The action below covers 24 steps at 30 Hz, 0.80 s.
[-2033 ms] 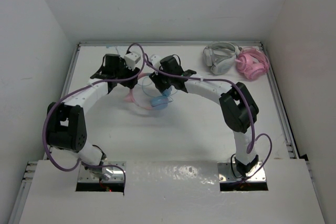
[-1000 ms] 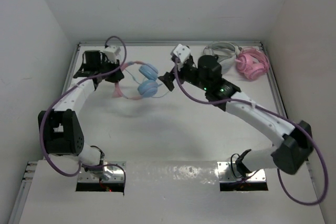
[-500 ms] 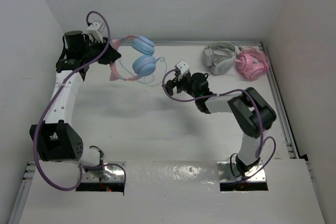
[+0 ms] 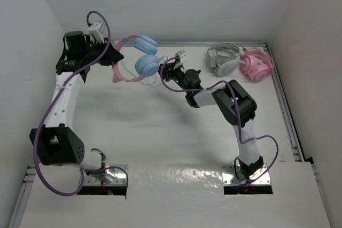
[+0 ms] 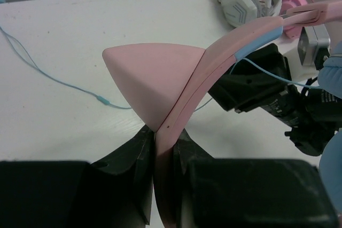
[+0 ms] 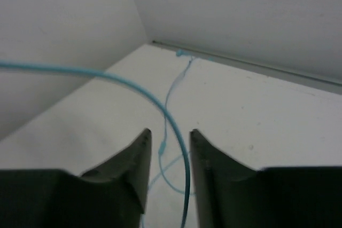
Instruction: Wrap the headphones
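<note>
The headphones (image 4: 147, 65) hang in the air at the back left, light blue ear cups to the right and pink headband (image 4: 115, 71) to the left. My left gripper (image 4: 109, 57) is shut on the headband (image 5: 214, 70), just below its pink ear-like bump (image 5: 149, 76). The thin blue cable (image 5: 53, 78) trails over the table. My right gripper (image 4: 164, 70) sits just right of the lower ear cup. In the right wrist view its jaws (image 6: 170, 132) stand a narrow gap apart, and the cable (image 6: 160, 108) runs between them without touching either finger.
Grey-white headphones (image 4: 223, 60) and all-pink headphones (image 4: 257, 65) lie together at the back right corner. White walls close in the table on the left, back and right. The right arm is folded across the middle of the table.
The left arm lifted the headphones up to the back left and now holds still. The right gripper moved up to the ear cups and its jaws narrowed around the cable.
</note>
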Motion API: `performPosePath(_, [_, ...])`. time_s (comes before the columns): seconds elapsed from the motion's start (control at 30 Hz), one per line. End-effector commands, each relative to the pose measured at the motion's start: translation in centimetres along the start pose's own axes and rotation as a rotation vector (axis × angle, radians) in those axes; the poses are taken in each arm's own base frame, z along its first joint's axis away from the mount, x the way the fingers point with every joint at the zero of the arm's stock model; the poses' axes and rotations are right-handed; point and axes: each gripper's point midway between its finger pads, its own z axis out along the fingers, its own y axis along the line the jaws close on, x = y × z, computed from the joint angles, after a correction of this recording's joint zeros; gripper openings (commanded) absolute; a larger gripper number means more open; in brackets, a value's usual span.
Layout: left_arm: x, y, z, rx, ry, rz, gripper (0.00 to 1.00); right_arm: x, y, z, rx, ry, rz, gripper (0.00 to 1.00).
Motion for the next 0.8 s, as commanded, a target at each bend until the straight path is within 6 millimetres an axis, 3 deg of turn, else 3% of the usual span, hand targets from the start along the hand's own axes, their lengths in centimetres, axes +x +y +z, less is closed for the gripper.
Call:
performPosePath(0.0, [-2.8, -2.4, -1.2, 0.065, -0.094, 0.018, 0.00, -2.7, -0.4, 2.4, 0.036, -0.084, 0.052, 0.29])
performPosePath(0.1, [-2.7, -2.4, -1.1, 0.072, -0.094, -0.019, 0.00, -0.3, -0.8, 2.2, 0.065, 0.007, 0.077, 0.02])
performPosePath(0.13, [-3.0, -2.3, -1.0, 0.075, -0.108, -0.025, 0.00, 1.2, -0.1, 1.8, 0.059, 0.063, 0.083, 0.00])
performPosePath(0.17, [-2.5, -1.6, -0.6, 0.066, -0.103, -0.082, 0.00, 1.2, 1.1, 1.4, 0.021, 0.087, 0.051, 0.00])
performPosePath(0.2, [-2.9, -1.1, -0.2, 0.060, -0.125, -0.094, 0.00, 3.2, 1.9, -0.1, 0.011, 0.147, 0.021, 0.00])
performPosePath(0.23, [-3.0, -0.3, -0.1, 0.041, -0.135, -0.133, 0.00, 4.6, 4.0, -1.2, -0.027, 0.196, -0.012, 0.00])
performPosePath(0.27, [-2.3, 0.8, 0.6, 0.019, -0.126, -0.151, 0.00, 5.5, 4.6, -3.6, -0.033, 0.240, -0.074, 0.00])
performPosePath(0.33, [-2.4, 3.3, 1.2, -0.086, -0.153, -0.121, 0.00, 5.6, 5.4, -6.2, -0.034, 0.263, -0.065, 0.00])
performPosePath(0.37, [-1.9, 4.6, 1.5, -0.130, -0.152, -0.068, 0.00, 7.0, 4.9, -8.8, -0.010, 0.318, -0.029, 0.00])
performPosePath(0.4, [-2.1, 6.3, 1.4, -0.219, -0.167, -0.031, 0.00, 4.6, 5.2, -9.4, -0.016, 0.283, -0.032, 0.00])
performPosePath(0.47, [-1.5, 8.1, 1.6, -0.296, -0.147, 0.075, 0.00, 4.7, 4.0, -11.5, 0.018, 0.369, -0.072, 0.00])
performPosePath(0.5, [-1.1, 9.3, 1.3, -0.369, -0.129, 0.105, 0.00, 2.2, 4.1, -11.5, 0.025, 0.354, -0.097, 0.00])
performPosePath(0.53, [-0.8, 9.5, 1.6, -0.392, -0.103, 0.189, 0.00, 3.7, 3.5, -13.0, 0.051, 0.484, -0.109, 0.00])
performPosePath(0.6, [0.4, 10.7, 1.7, -0.477, -0.055, 0.237, 0.00, 2.3, 3.4, -13.7, 0.055, 0.603, -0.165, 0.00])
performPosePath(0.63, [1.6, 10.4, 2.3, -0.476, -0.019, 0.280, 0.00, 1.4, 3.6, -13.4, 0.049, 0.631, -0.182, 0.00])
performPosePath(0.67, [2.1, 10.4, 2.5, -0.488, -0.006, 0.292, 0.00, -1.6, 4.2, -11.5, 0.043, 0.605, -0.186, 0.00])
performPosePath(0.7, [2.4, 11.0, 2.4, -0.516, 0.003, 0.296, 0.00, -2.4, 4.5, -11.2, 0.047, 0.622, -0.175, 0.00])
performPosePath(0.73, [3.3, 9.8, 3.3, -0.491, 0.024, 0.319, 0.00, -2.0, 4.5, -11.9, 0.061, 0.700, -0.157, 0.00])
performPosePath(0.77, [3.7, 10.0, 3.7, -0.497, 0.037, 0.317, 0.00, -4.9, 5.3, -10.1, 0.049, 0.660, -0.142, 0.00])
